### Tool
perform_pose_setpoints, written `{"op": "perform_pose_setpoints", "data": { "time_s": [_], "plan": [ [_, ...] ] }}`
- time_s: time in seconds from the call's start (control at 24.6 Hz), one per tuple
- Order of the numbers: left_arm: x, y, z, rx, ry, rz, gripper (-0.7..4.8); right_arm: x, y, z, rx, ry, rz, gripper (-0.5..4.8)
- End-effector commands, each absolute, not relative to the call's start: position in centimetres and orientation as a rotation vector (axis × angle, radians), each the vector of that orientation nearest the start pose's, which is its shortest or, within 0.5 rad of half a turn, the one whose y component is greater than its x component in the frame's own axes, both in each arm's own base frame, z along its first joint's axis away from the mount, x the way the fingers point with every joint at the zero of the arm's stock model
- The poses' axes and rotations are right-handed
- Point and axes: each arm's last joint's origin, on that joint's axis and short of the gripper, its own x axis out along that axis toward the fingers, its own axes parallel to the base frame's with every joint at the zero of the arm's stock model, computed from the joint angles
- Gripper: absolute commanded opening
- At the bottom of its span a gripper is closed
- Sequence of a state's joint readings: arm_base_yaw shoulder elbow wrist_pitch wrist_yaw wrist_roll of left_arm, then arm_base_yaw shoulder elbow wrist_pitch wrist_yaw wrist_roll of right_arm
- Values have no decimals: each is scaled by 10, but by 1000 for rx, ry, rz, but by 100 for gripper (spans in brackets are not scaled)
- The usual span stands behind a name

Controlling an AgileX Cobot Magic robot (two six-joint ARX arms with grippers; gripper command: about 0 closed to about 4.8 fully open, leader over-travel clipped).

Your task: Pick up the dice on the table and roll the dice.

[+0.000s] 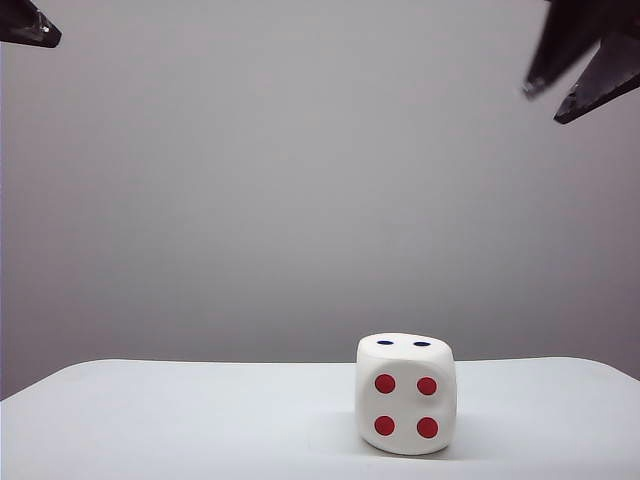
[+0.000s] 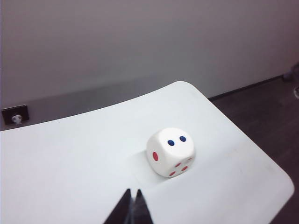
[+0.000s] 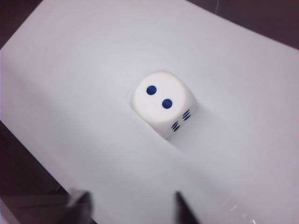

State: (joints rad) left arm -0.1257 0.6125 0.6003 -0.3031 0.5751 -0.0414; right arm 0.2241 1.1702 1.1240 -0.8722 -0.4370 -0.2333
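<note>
The dice (image 1: 406, 393) rests on the white table (image 1: 180, 420), right of the middle in the exterior view, its four red pips facing the camera and two dark blue pips on top. My left gripper (image 2: 132, 192) hangs above the table short of the dice (image 2: 171, 151), its fingers pressed together and empty. My right gripper (image 3: 131, 196) is high above the dice (image 3: 162, 103), fingers spread apart with nothing between them. In the exterior view the right gripper (image 1: 560, 100) shows at the upper right corner and a left fingertip (image 1: 40, 32) at the upper left.
The table's rounded far corner (image 2: 187, 86) and its side edge border dark floor (image 2: 261, 112). A plain grey wall (image 1: 300, 180) stands behind the table, with a small dark socket plate (image 2: 15, 115) low on it.
</note>
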Motion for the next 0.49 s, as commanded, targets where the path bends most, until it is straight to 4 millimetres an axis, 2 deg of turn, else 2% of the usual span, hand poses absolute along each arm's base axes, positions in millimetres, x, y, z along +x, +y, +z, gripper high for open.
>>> {"op": "perform_pose_setpoints", "data": {
  "time_s": [0.04, 0.08, 0.16, 0.33, 0.49],
  "plan": [
    [132, -30, 289, -101, 292, -579, -4, 208, 60, 314, -88, 855, 711, 154],
    [129, -29, 291, -101, 278, -555, -4, 204, 59, 313, -89, 841, 710, 95],
    [121, -27, 295, -94, 243, -517, -4, 197, 58, 313, -54, 789, 690, 10],
    [106, -23, 302, -84, 162, -442, -4, 183, 54, 319, 16, 642, 623, 8],
    [97, -19, 305, -92, 125, -362, -4, 169, 49, 320, 18, 577, 566, 8]
  ]
}}
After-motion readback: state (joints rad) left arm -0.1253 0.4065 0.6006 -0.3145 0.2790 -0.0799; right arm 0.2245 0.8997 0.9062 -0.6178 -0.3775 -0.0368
